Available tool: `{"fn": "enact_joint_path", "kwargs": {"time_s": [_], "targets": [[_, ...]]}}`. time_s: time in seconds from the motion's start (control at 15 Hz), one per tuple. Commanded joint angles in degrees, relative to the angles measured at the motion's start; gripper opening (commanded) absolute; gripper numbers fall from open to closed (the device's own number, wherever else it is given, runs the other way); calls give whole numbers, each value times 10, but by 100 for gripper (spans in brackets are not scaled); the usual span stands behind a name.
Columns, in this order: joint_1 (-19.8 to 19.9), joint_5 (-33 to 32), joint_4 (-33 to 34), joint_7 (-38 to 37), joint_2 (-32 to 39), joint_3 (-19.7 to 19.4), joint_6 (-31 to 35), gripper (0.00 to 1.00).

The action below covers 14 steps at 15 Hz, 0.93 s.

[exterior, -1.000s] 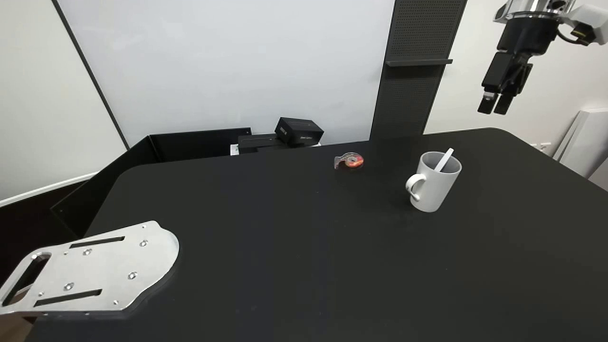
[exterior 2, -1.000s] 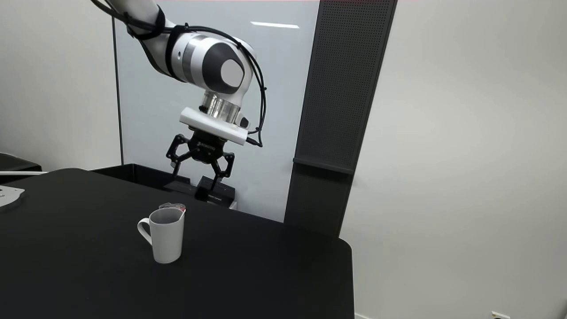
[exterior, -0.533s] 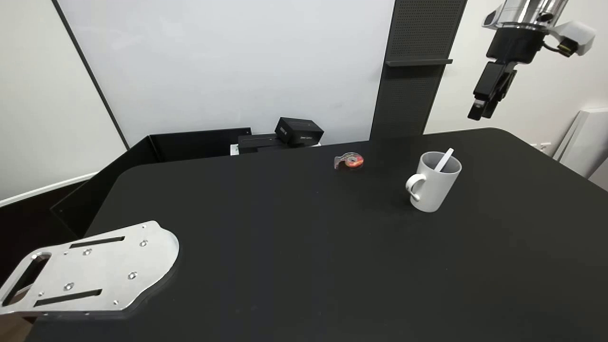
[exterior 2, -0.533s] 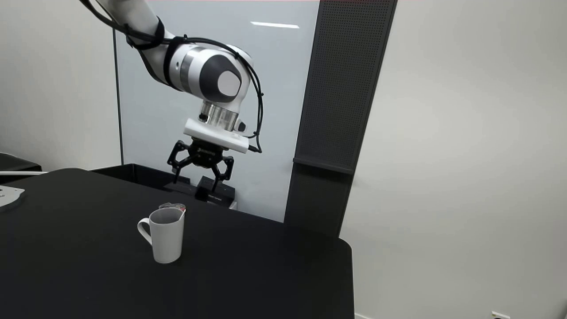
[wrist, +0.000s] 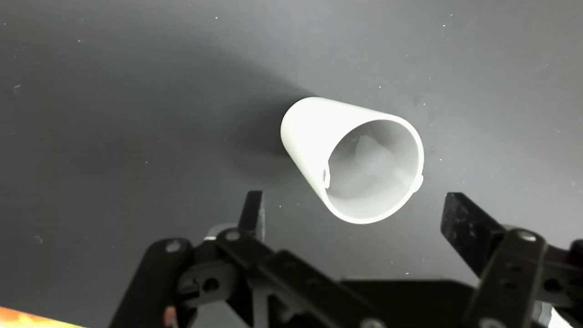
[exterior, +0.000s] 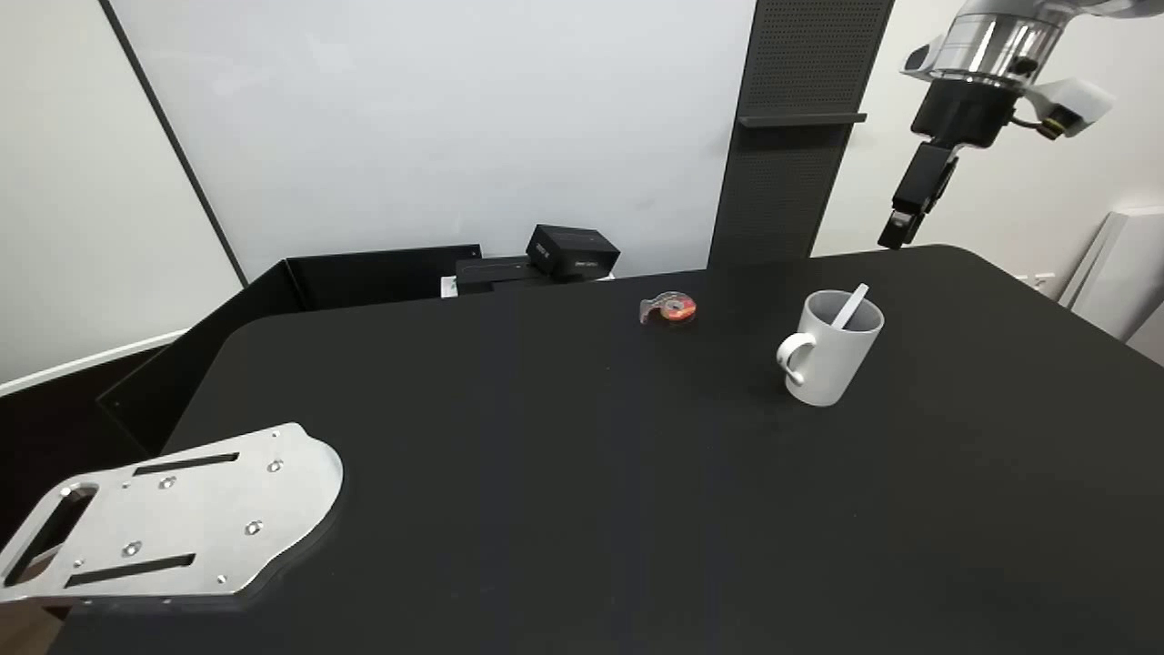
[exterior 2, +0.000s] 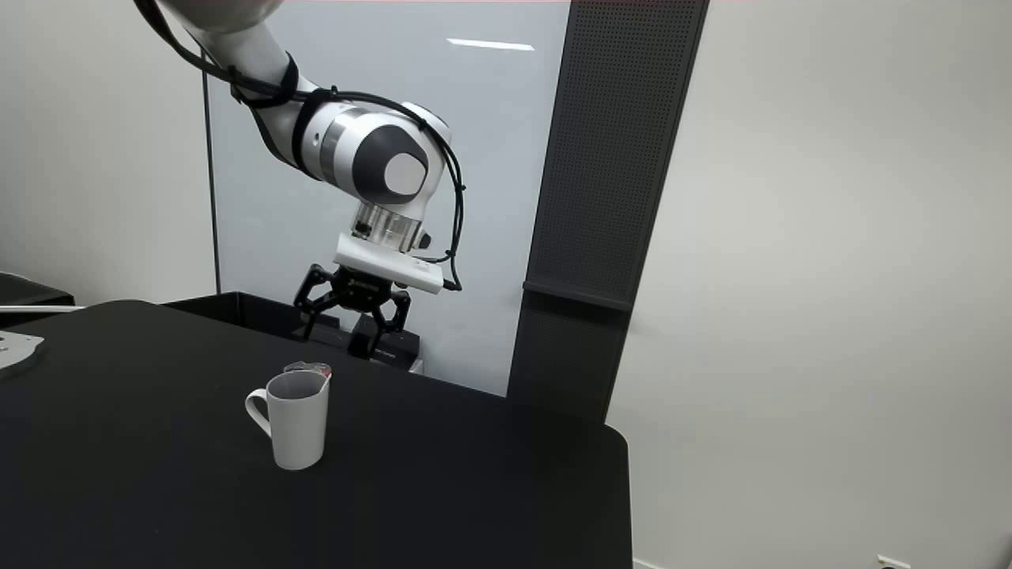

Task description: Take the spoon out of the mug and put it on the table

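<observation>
The white mug point(exterior: 823, 364) stands upright on the black table point(exterior: 546, 473); it also shows in an exterior view point(exterior 2: 299, 427) and the wrist view point(wrist: 314, 132). The white spoon point(exterior: 850, 307) leans inside it, its handle end above the rim. In the wrist view the spoon's handle end point(wrist: 327, 176) rests at the left rim, and a pale shape, likely its bowl, shows dimly inside. My gripper point(exterior 2: 340, 345) is open and empty, in the air above and behind the mug. In the wrist view my fingers point(wrist: 355, 202) stand wide apart, with the mug's opening between and ahead of them.
A clear tape dispenser with an orange-red roll point(exterior: 673, 307) lies near the table's far edge. A silver perforated plate point(exterior: 209, 509) lies at the near left. Black boxes point(exterior: 573, 253) stand beyond the far edge, before a whiteboard.
My gripper has moved down steadily; in an exterior view it has also shifted left, closer to the mug. It stays open. The mug and spoon have not moved.
</observation>
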<state>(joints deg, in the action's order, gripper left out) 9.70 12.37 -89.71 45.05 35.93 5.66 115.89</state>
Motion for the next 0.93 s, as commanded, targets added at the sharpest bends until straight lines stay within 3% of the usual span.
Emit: {"fn": "enact_joint_path", "kwargs": {"time_s": [0.0,0.87], "targets": [[4,11,14,-4,14,5,0,100],[5,28,15,-4,35,11,9,100]]}}
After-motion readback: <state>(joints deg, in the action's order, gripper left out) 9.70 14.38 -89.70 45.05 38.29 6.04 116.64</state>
